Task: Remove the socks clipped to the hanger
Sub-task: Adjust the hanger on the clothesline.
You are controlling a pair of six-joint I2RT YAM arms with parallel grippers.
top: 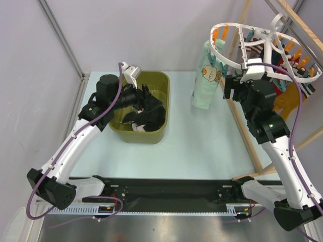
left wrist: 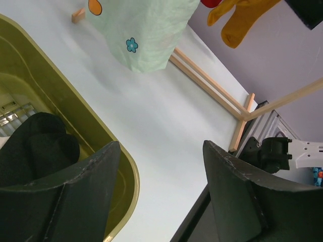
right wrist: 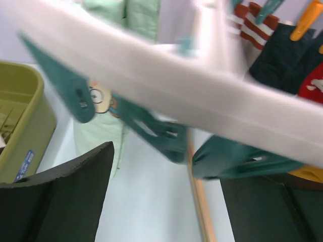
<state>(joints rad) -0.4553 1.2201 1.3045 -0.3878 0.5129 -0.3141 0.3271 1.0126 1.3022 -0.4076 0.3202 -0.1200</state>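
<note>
The white hanger (top: 229, 63) hangs at the back right with orange and teal pegs. A mint bear-print sock (top: 206, 75) is clipped at its left end, and red and mustard socks (top: 285, 98) at its right. My right gripper (top: 229, 89) sits just under the ring, open and holding nothing. In its wrist view the blurred hanger (right wrist: 176, 85) crosses above the right gripper (right wrist: 166, 186), with teal pegs (right wrist: 161, 133) dangling near the fingers. My left gripper (top: 146, 101) hovers open over the olive tub (top: 162, 80). Nothing lies between the left gripper (left wrist: 161, 166) fingers.
Black socks (top: 151, 113) lie in the tub; one black sock (left wrist: 40, 146) shows beside my left finger. A light wooden rack (top: 247, 126) frames the table's right side. A striped sock (right wrist: 252, 27) and a dark sock (right wrist: 282, 55) hang from the hanger's far side.
</note>
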